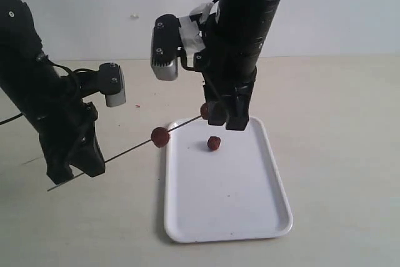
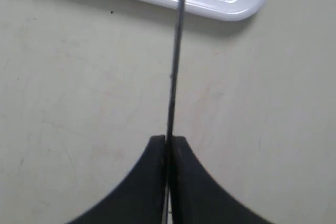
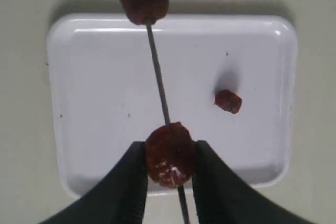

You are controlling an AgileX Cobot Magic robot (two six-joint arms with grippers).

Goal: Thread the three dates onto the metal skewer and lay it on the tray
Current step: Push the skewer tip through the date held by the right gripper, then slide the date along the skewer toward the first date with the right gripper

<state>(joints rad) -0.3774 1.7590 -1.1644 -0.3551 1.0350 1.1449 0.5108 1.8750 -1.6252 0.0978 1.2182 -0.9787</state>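
My left gripper (image 2: 168, 141) is shut on the metal skewer (image 2: 175, 66), holding it slanted above the table with its tip toward the tray (image 1: 231, 204). One date (image 1: 160, 136) is threaded midway along the skewer (image 1: 125, 152). A second date (image 3: 169, 154) sits on the skewer near its tip, and my right gripper (image 3: 169, 153) is shut on it above the tray. In the exterior view this date (image 1: 204, 110) shows only partly beside the black fingers (image 1: 237, 117). The third date (image 1: 214, 143) lies loose on the tray (image 3: 100, 98), also seen in the right wrist view as a small date (image 3: 228, 101).
The white tray lies on a pale beige table (image 1: 337, 123). A white wall (image 1: 94, 4) rises behind the table. Both black arms hang over the table's left and middle.
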